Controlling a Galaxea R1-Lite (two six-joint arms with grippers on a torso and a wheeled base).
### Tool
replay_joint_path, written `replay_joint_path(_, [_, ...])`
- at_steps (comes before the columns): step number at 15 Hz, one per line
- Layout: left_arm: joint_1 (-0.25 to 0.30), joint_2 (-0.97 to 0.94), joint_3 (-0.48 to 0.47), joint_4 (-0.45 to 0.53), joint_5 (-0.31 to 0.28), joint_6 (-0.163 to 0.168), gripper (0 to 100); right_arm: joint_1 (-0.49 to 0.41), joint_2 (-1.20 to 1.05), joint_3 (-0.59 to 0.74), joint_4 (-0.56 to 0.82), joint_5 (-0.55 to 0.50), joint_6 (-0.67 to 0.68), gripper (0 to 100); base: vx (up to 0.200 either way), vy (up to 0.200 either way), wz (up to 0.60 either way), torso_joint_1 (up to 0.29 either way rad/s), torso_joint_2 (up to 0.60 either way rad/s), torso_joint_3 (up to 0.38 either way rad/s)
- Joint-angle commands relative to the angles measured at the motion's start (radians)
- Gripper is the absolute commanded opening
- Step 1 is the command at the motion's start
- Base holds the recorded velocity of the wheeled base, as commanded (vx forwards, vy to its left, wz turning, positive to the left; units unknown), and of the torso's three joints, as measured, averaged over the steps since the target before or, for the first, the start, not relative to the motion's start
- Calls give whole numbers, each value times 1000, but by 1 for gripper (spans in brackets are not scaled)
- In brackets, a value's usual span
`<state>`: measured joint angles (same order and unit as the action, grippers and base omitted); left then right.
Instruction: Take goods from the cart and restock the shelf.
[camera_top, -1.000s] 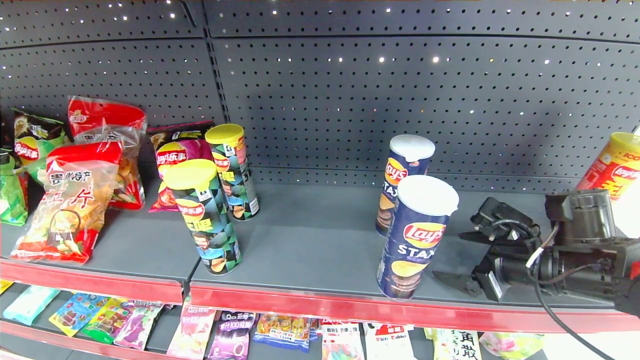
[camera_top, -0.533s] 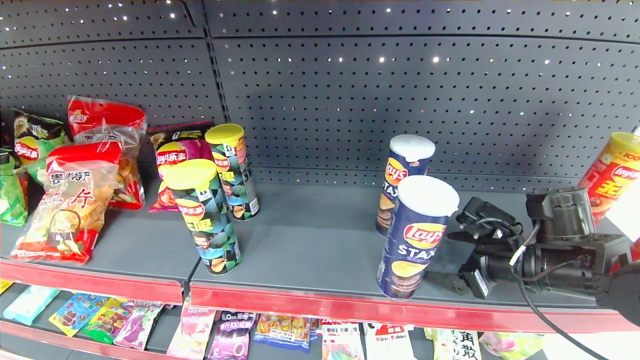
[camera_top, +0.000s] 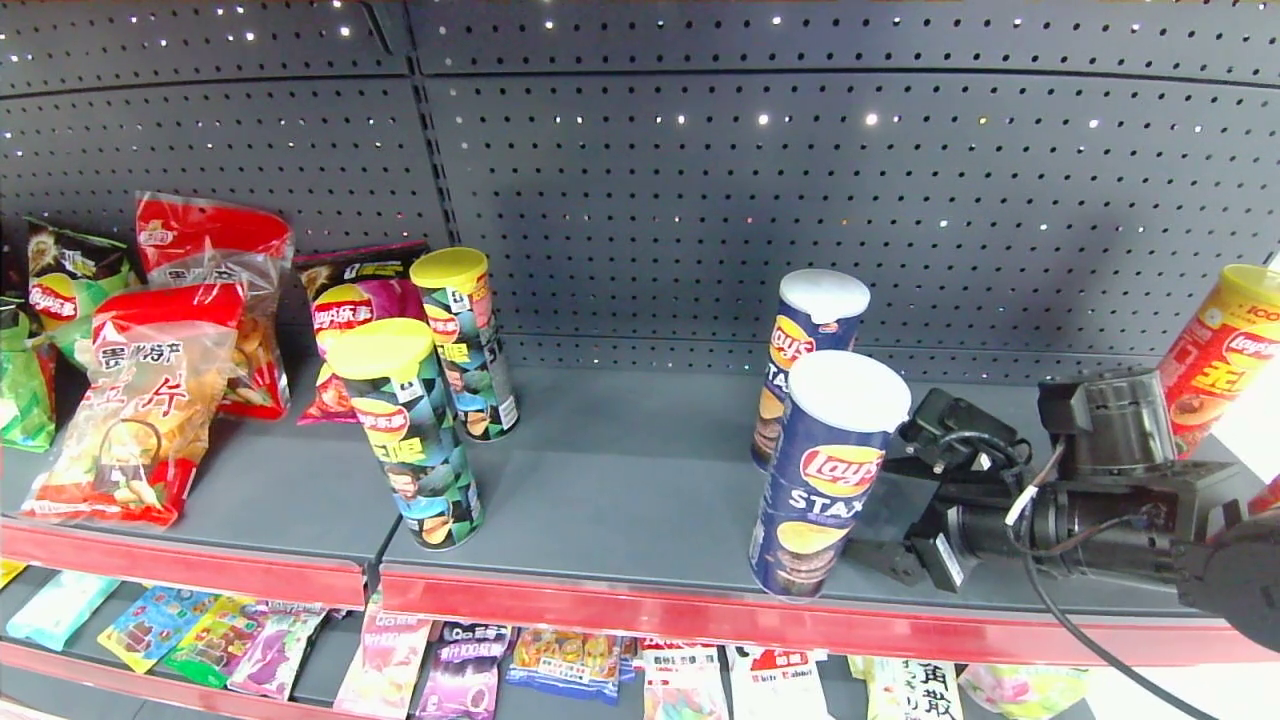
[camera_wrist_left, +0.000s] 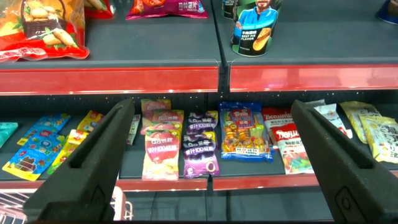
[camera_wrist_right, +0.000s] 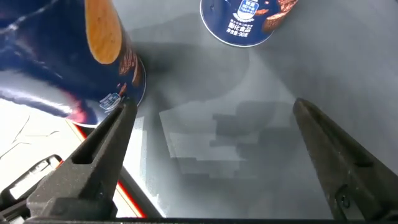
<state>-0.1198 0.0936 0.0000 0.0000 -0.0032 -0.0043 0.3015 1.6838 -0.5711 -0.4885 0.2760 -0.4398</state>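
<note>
- Near blue chip can (camera_top: 825, 475): it stands at the near edge of the shelf (camera_top: 620, 480), right of centre, upright. We judge it newly set down and now being squared up in its row.
- Far blue chip can (camera_top: 812, 330): it stands upright directly behind the near one and close to it. The pair makes a front-to-back file, which we take as the reason the near can sits where it does.
- Right tool (camera_top: 885, 490): it lies low over the shelf, just right of the near can, with its jaws spread wide and gripping nothing. In the wrist view one finger (camera_wrist_right: 106, 155) is at the can's base, touching it or nearly so. We read this as a sideways push, not a grasp.
- Left tool (camera_wrist_left: 211, 109): it hangs below the shelf's near edge, spread and empty, facing the packets (camera_wrist_left: 193, 146) on the lower shelf. We judge it parked out of the way.
- Other stock:
  - two yellow-lidded chip cans (camera_top: 410, 430), left of centre;
  - snack bags (camera_top: 140, 400), far left;
  - a red-and-yellow chip can (camera_top: 1215, 350), at the right edge.
- Change from a second ago:
  - the right tool has moved left, closing on the near can;
  - the can has shifted a little left;
  - the other stock has not moved.
</note>
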Motion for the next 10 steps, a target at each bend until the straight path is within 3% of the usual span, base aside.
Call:
replay_joint_path(1, [0, 1, 0, 0, 0, 0, 100, 1, -1, 0, -1, 0, 0, 100, 0, 0, 0, 0, 0, 0])
replay_joint_path(4, [0, 1, 0, 0, 0, 0, 100, -12, -12, 14, -1, 0, 18, 100, 0, 0, 0, 0, 0, 0])
replay_joint_path(7, [0, 1, 0, 0, 0, 0, 100, -24, -105, 28, -1, 0, 128, 100, 0, 0, 0, 0, 0, 0])
replay_joint_path(10, [0, 1, 0, 0, 0, 0, 100, -25, -245, 134, 1, 0, 176, 100, 0, 0, 0, 0, 0, 0])
